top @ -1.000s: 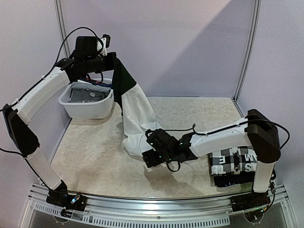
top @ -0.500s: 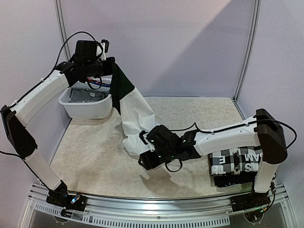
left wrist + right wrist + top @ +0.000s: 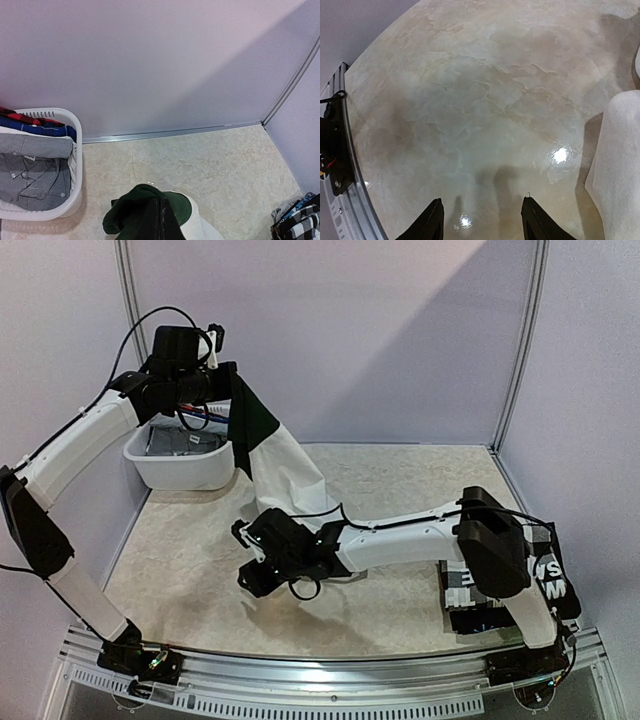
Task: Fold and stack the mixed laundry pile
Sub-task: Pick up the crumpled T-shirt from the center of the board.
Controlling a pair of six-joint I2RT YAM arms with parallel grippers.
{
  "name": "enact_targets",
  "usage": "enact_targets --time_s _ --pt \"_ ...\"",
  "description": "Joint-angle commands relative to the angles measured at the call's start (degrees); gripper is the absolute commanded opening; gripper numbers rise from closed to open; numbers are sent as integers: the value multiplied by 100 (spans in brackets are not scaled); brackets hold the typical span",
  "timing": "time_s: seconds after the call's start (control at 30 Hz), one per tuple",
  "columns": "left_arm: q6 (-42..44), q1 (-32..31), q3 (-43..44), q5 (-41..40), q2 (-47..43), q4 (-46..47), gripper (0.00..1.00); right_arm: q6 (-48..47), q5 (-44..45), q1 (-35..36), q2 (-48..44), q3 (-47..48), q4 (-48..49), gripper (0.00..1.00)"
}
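My left gripper (image 3: pixel 222 377) is raised beside the basket, shut on the dark green top of a white cloth (image 3: pixel 285 475). The cloth hangs down with its lower end on the table. In the left wrist view the green part (image 3: pixel 125 215) bunches around my shut fingers (image 3: pixel 162 222). My right gripper (image 3: pixel 250 575) is low over the table, left of the cloth's lower end. Its jaws are apart over bare tabletop with nothing between them (image 3: pixel 482 220). The white cloth (image 3: pixel 620 165) lies to its right. A folded stack with the checkered shirt (image 3: pixel 462 585) sits at the front right, partly behind my right arm.
A white basket (image 3: pixel 185 472) at the back left holds a grey shirt (image 3: pixel 30 170) plus blue and red pieces. Walls close in the back and both sides. The metal rail (image 3: pixel 340 150) runs along the near edge, close to my right gripper.
My right arm has swung left across the front of the table, past the cloth's lower end, and its jaws have narrowed. My left gripper has shifted slightly left and down with the cloth.
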Motion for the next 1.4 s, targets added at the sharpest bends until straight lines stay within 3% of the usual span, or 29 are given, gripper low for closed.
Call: enact_targets --time_s 0.0,0.3,0.73,0.83,0.93,1.13,1.37 --pt "132 48 -122 -14 -222 -49 0 48 301 -383 420 283 -473 54" --pt "209 98 -226 -44 -306 -83 0 27 590 -850 319 -57 -604 59" --pt "230 105 -266 -61 -270 -84 0 -190 621 -1238 -35 -432 -415 57" --pt "253 111 -275 -79 -276 -92 0 -184 676 -1239 142 -359 -487 51" --pt "250 121 -296 -82 -288 -76 0 -166 923 -1222 315 -348 -604 37" --pt "255 121 -397 -106 -306 -38 0 -243 1446 -1076 479 -357 -869 26" --pt "210 168 -639 -152 -415 55 0 -257 1628 -939 552 -338 -1026 1"
